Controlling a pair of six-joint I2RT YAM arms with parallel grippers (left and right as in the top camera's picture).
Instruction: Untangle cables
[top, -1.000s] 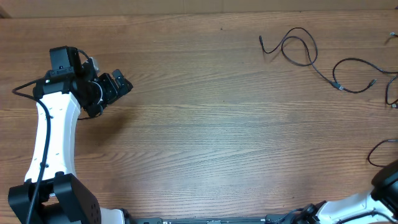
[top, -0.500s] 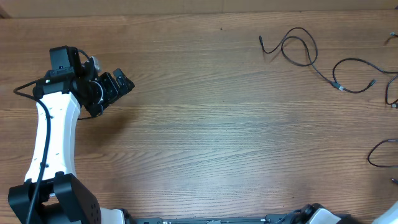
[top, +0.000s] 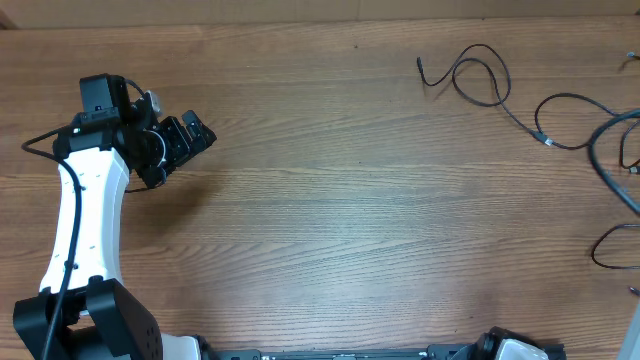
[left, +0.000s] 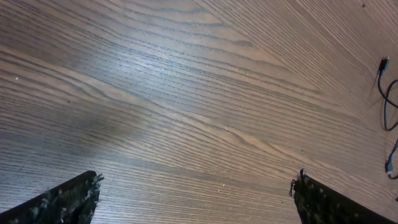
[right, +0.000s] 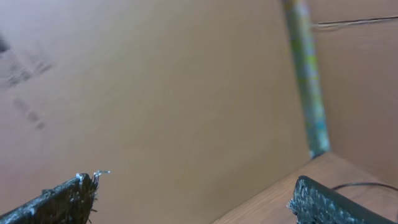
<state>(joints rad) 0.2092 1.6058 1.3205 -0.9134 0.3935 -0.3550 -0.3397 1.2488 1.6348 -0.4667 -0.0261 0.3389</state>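
Several thin black cables lie as separate strands at the table's far right. One looped cable (top: 478, 76) lies at the top, another (top: 566, 122) to its right, and a third (top: 606, 246) by the right edge. A blurred dark strand (top: 612, 165) crosses the right edge; I cannot tell what it is. My left gripper (top: 190, 140) is open and empty over bare wood at the far left, far from the cables. Its wrist view (left: 196, 193) shows cable ends (left: 385, 93) at the right edge. My right gripper (right: 196, 196) is open and empty, facing a cardboard wall; it is outside the overhead view.
The wooden table (top: 340, 200) spans the whole overhead view. A tan cardboard wall (right: 155, 93) and a greenish upright post (right: 305, 74) stand beyond the table in the right wrist view. A thin black line (right: 357, 185) lies on the wood there.
The right arm has mostly left the overhead view at the bottom right corner. A blurred dark strand has appeared at the right edge. The left arm has barely moved.
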